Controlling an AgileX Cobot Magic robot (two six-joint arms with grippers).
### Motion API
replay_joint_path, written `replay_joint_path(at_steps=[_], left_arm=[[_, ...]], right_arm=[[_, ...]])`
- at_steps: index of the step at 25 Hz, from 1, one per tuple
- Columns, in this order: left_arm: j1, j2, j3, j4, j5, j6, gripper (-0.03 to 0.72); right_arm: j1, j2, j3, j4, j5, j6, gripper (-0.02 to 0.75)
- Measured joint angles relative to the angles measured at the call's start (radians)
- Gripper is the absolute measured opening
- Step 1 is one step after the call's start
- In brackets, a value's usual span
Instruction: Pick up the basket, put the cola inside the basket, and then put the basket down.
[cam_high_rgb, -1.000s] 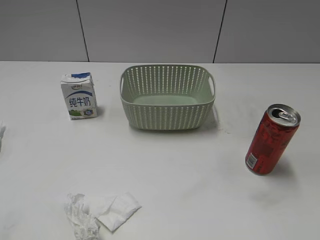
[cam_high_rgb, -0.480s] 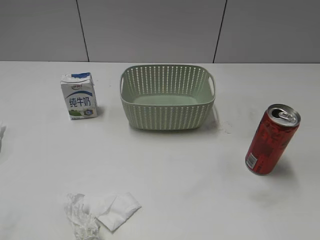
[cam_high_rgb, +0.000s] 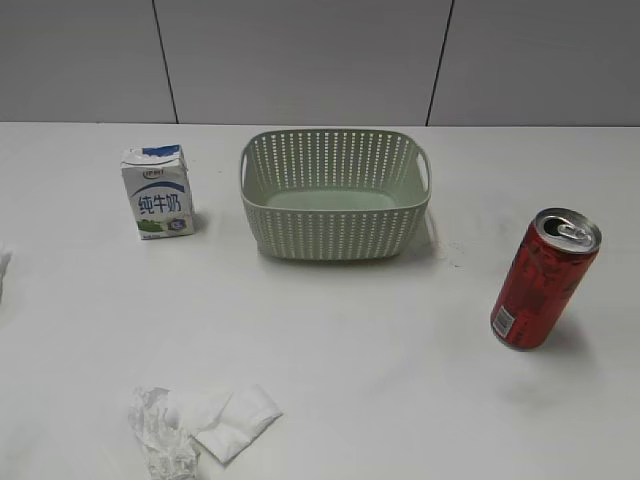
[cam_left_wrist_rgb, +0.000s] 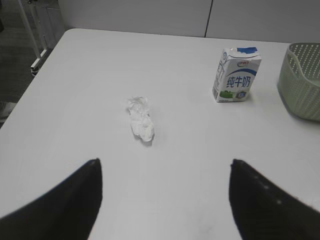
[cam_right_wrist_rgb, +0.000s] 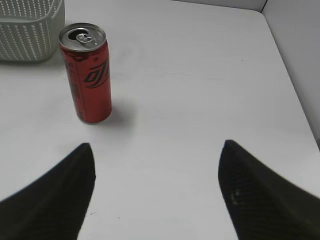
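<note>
Nothing is done yet. The basket (cam_high_rgb: 335, 195) sits empty in the middle of the tabletop (cam_high_rgb: 350, 350), and the cola (cam_high_rgb: 543, 279) stands alone to its right. The left end effector (cam_left_wrist_rgb: 165, 200) is wide open, far left of the basket. The right end effector (cam_right_wrist_rgb: 156, 187) is wide open too, with the cola ahead and to its left.

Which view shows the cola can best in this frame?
The right wrist view: the cola stands close, with its silver top, pull tab and dark pattern clear. The exterior view shows it whole but smaller, upright to the right of the basket. The left wrist view does not show it.
</note>
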Motion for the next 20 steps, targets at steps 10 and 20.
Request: replay_joint_path(at_steps=[10, 20], left_arm=[[0.000, 0.190, -0.063, -0.038, -0.269, 0.000, 0.675], [0.000, 0.695, -0.243, -0.065, -0.521, 0.004, 0.648]], right_arm=[[0.000, 0.000, 0.000, 0.000, 0.000, 0.000, 0.582], [0.000, 0.000, 0.000, 0.000, 0.000, 0.000, 0.582]])
